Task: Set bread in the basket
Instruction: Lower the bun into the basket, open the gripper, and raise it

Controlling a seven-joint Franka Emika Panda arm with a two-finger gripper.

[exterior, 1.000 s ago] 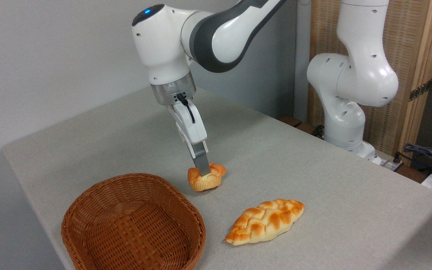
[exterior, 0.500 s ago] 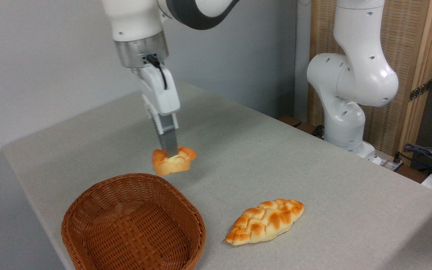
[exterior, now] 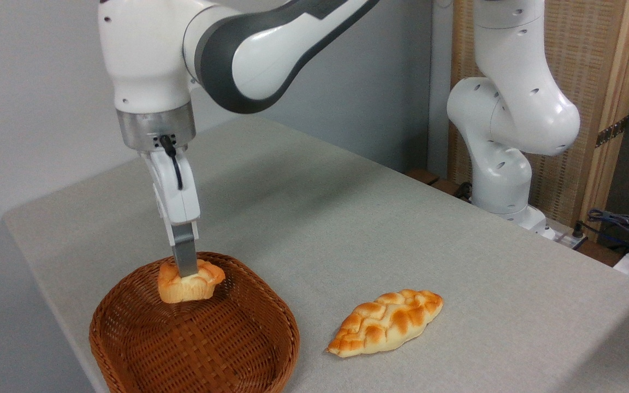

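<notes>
While the gripper (exterior: pixel 185 271) is clamped on the bread (exterior: pixel 188 282), with one grey finger (exterior: pixel 185 257) pressed into the bun's knotted top and the other hidden behind it, the bun hangs over the far part of the basket (exterior: pixel 129 349), inside the rim line and seemingly a little above the woven floor; whether its base touches the weave cannot be told from this angle. The step in hand looks like the lowering and release. To do it well, the arm should probably come a touch nearer the basket's middle, since the bun sits close to the back wall and could lean on the flaring side or roll. A short descent until the pale base meets the weave, then a gentle parting of the jaws, would keep it from bouncing. The lift afterwards should go straight up, so the fingers do not drag the soft crust. The braided loaf (exterior: pixel 385 321) lies on the table (exterior: pixel 347 218), well apart, and needs no attention.
</notes>
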